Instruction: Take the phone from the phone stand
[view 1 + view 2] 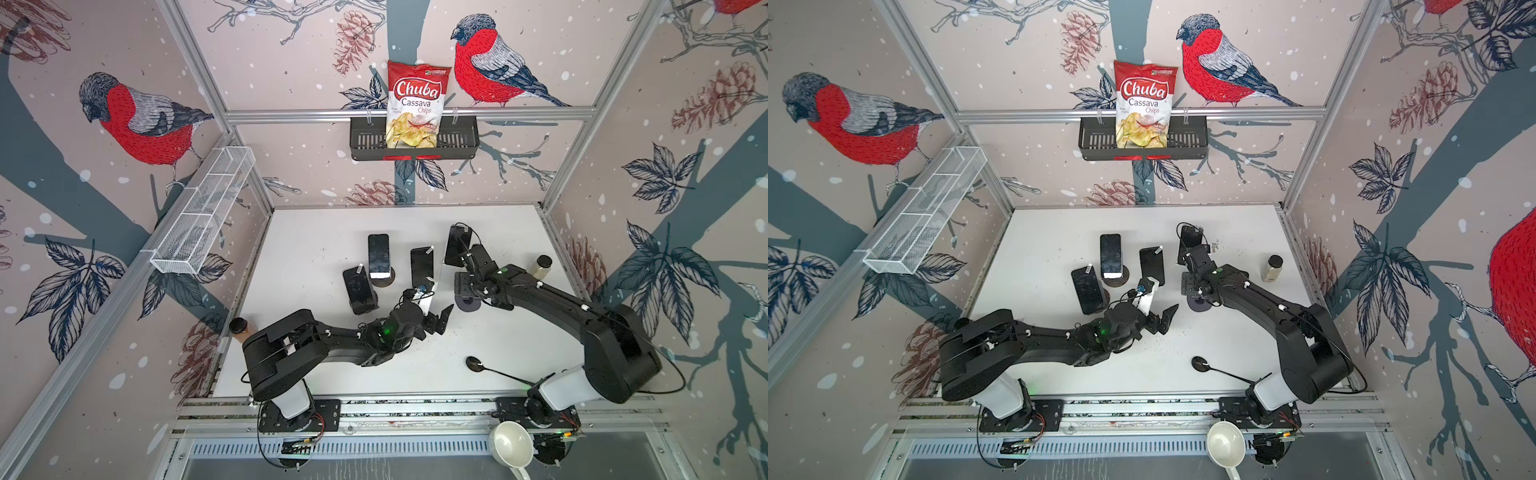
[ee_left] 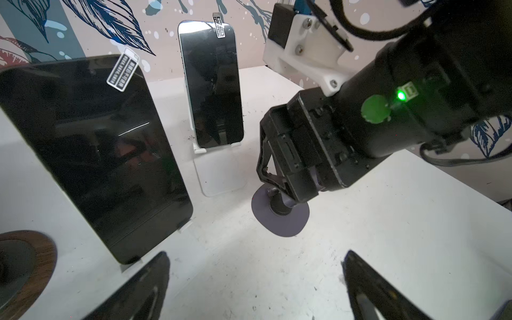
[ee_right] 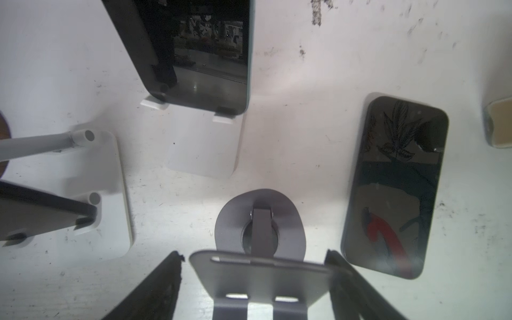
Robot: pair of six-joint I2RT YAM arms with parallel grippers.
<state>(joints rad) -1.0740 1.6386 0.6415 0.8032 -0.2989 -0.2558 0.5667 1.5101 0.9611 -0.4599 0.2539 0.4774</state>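
A dark phone (image 3: 393, 188) lies flat on the white table, off any stand. Beside it stands an empty grey-purple phone stand (image 3: 263, 279) with a round base (image 1: 468, 304). My right gripper (image 3: 253, 257) straddles the stand's back plate: one finger touches the plate's edge and a small gap shows at the other. Four more phones sit on stands: two on white stands (image 1: 422, 266), one on a round wooden stand (image 1: 379, 255), one nearer the left arm (image 1: 358, 289). My left gripper (image 2: 255, 291) hovers open and empty over bare table (image 1: 440, 320).
A spice jar (image 1: 540, 266) stands at the right edge, a black spoon (image 1: 490, 370) lies in front, a brown cup (image 1: 240, 328) at the left. A white mug (image 1: 512, 444) sits below the rail. A chips bag (image 1: 415, 104) fills the wall basket.
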